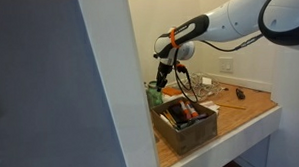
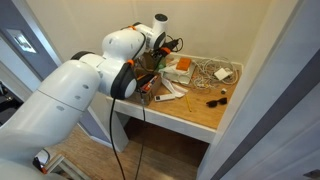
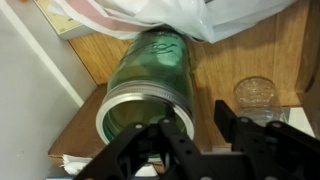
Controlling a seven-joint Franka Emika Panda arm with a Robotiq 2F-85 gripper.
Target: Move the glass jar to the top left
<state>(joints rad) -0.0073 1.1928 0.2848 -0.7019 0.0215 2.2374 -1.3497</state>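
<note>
The glass jar (image 3: pixel 150 80) is green-tinted with a pale rim and fills the left-centre of the wrist view, standing on the wooden shelf. My gripper (image 3: pixel 197 120) is open just above it. The left finger overlaps the jar's rim, the right finger is off to its right, and bare wood shows between them. In an exterior view the jar (image 1: pixel 152 93) stands by the white wall behind the brown box, with the gripper (image 1: pixel 162 79) right above it. In the exterior view from the other side the arm partly hides the jar.
A small clear glass (image 3: pixel 254 96) stands right of the jar. A white plastic bag (image 3: pixel 170 15) lies beyond it. A brown box (image 1: pixel 187 124) of items sits at the shelf's front. A white wall (image 3: pixel 30 90) is close on the left. Cables and tools (image 2: pixel 212 75) lie on the shelf.
</note>
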